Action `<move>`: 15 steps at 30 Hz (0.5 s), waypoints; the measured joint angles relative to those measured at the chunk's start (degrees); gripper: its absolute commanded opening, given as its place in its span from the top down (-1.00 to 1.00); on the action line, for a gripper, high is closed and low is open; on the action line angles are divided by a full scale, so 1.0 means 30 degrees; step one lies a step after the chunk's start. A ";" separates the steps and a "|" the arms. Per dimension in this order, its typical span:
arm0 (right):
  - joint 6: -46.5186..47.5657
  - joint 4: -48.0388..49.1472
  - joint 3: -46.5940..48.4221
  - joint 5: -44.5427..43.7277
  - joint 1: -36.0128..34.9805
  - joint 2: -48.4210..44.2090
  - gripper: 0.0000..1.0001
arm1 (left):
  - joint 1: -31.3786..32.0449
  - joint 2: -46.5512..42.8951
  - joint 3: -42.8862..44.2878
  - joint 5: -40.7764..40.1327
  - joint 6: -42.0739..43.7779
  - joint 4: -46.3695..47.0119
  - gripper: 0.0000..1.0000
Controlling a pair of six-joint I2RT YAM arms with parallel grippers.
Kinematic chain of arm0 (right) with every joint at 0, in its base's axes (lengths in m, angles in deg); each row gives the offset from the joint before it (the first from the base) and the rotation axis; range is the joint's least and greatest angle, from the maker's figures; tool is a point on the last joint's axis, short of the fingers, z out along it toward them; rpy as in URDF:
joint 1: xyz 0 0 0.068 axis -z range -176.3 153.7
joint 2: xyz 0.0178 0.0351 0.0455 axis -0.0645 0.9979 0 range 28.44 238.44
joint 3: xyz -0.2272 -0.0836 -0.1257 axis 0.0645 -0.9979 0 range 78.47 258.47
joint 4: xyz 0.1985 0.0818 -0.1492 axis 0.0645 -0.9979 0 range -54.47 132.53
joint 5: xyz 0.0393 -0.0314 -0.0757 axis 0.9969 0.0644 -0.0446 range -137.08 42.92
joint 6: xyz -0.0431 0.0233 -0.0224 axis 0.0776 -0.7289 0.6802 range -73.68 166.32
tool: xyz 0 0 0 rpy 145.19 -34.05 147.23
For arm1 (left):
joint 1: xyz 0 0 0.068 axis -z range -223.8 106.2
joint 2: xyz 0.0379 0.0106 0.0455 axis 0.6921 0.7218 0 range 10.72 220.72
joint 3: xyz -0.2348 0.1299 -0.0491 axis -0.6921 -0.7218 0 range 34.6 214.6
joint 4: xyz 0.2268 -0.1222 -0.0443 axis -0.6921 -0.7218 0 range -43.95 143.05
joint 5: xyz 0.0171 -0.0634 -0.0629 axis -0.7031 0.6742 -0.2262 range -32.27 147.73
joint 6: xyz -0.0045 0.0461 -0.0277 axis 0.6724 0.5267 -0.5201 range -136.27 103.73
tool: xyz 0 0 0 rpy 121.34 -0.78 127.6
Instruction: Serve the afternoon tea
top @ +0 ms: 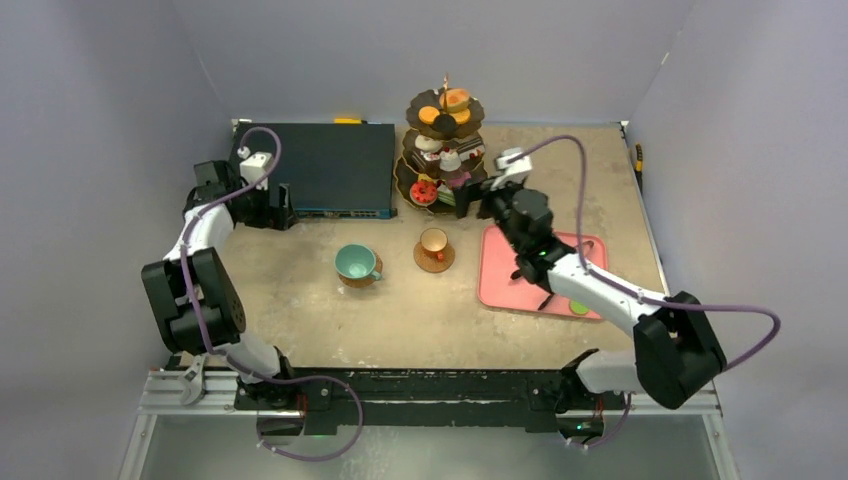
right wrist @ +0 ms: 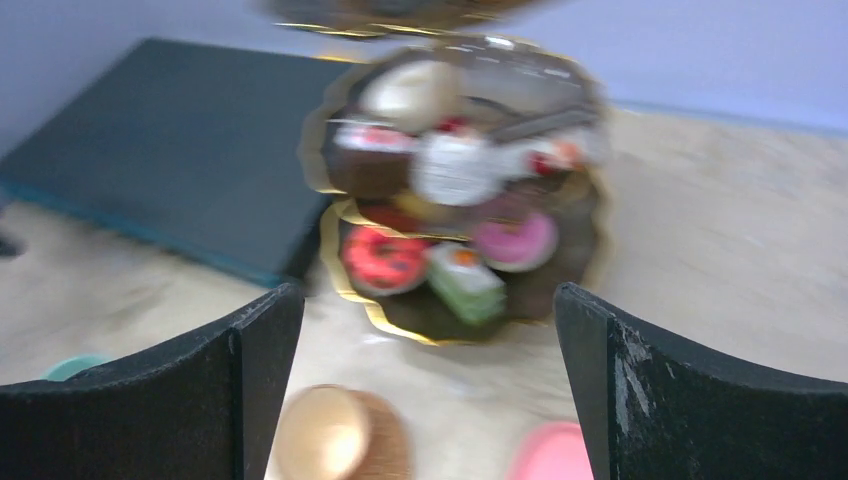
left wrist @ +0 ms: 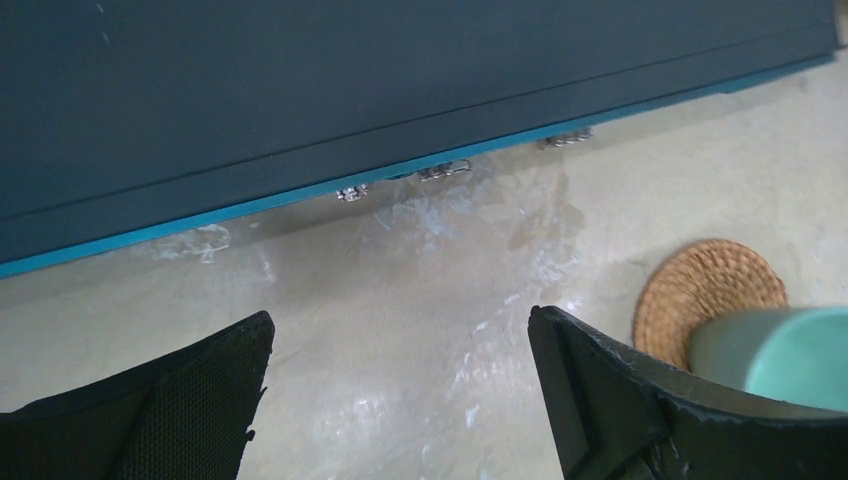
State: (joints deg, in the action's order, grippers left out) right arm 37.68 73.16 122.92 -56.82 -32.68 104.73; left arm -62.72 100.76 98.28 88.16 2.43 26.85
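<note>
Hovering: right fingers (right wrist: 250, 400) gaped wide, empty | three-tier stand (right wrist: 460, 200) stood just ahead, centred between them | left fingers (left wrist: 600, 400) were wide, empty (teal cup (left wrist: 780, 350) beside one) | risk: a careless sideways sweep could clip the stand's rim, spilling cakes (right wrist: 455, 165)

The left arm (top: 197, 245) is folded at the elbow, wrist low. The left gripper (left wrist: 400, 322) has its fingers (left wrist: 180, 410) spread wide, holding nothing. The right arm (top: 600, 287) reaches forward and leftward. The right gripper (right wrist: 428, 292) is likewise spread wide and empty.
</note>
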 measured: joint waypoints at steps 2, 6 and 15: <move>-0.0539 -0.0160 -0.0736 -0.0007 0.2251 -0.0379 -0.97 | 0.0175 0.0619 -0.0991 -0.0488 -0.1056 0.1902 -0.99; -0.1705 -0.0612 -0.1712 -0.0044 0.6178 -0.0364 -0.97 | 0.0969 0.1166 -0.2980 -0.1574 -0.2805 0.5690 -0.99; -0.3388 -0.0576 -0.1683 -0.3169 1.0433 0.3206 -0.97 | 0.3126 0.3024 -0.6011 -0.2922 -0.4772 1.3143 -0.99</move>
State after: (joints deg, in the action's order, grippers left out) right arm 27.51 71.43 117.87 -66.33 -1.38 114.35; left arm -53.34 109.83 80.25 79.40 -11.89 66.28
